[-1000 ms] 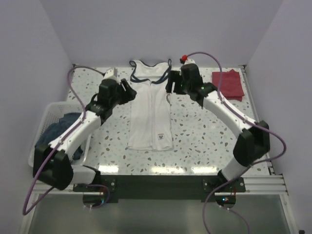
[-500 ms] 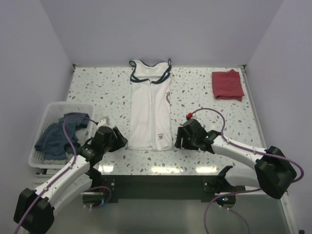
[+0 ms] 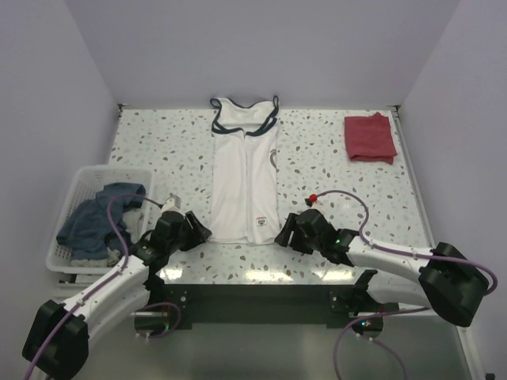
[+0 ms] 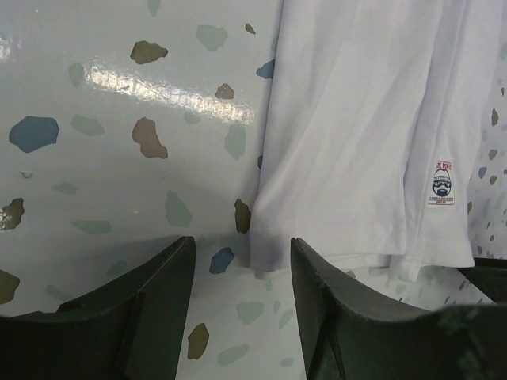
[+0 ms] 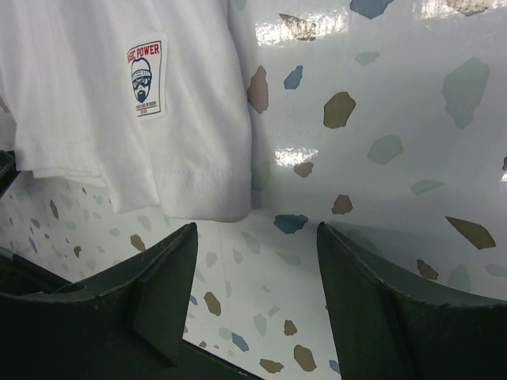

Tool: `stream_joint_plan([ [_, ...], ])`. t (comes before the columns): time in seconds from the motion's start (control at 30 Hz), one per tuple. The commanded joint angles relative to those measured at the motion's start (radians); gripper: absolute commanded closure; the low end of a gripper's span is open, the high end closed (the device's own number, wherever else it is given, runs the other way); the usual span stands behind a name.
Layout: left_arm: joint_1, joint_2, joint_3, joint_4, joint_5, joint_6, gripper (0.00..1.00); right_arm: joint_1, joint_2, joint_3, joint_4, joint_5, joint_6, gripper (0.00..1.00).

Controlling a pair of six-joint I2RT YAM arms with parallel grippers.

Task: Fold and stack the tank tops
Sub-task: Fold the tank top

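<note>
one white plastic lattice basket [image 3: 83, 176] far left, a crumpled blue cloth [image 3: 87, 226] in it – too bunched to tell what it is. two grippers, two tank tops: left gripper [image 3: 196, 231] at the near-left hem corner of the long white navy-trimmed tank top [image 3: 244, 174] lying flat mid-table, right gripper [image 3: 285, 234] at its other corner – both jaws spread wide, holding nothing. folded dark red tank top [image 3: 370, 138] sits back right on the glossy speckled table [image 3: 333, 166].
</note>
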Motion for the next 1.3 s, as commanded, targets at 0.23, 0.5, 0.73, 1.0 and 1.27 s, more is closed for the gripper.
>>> stream_joint_plan([
  [0.23,-0.002,0.046,-0.054,0.089,0.030,-0.037,0.47,0.013,-0.181,-0.033,-0.020,0.132,0.087,0.34],
  [0.5,-0.004,0.085,-0.064,0.123,0.036,-0.042,0.51,0.013,-0.089,0.021,-0.023,0.135,0.112,0.33],
  [0.73,-0.002,0.111,-0.078,0.145,0.036,-0.043,0.54,0.022,0.077,0.064,0.002,0.111,0.110,0.39],
  [1.0,-0.005,0.143,-0.113,0.196,0.044,-0.039,0.60,0.076,0.154,0.055,0.017,0.127,0.118,0.52],
  [1.27,-0.027,0.123,-0.123,0.186,0.066,-0.053,0.72,0.084,0.146,0.030,0.016,0.131,0.112,0.75],
])
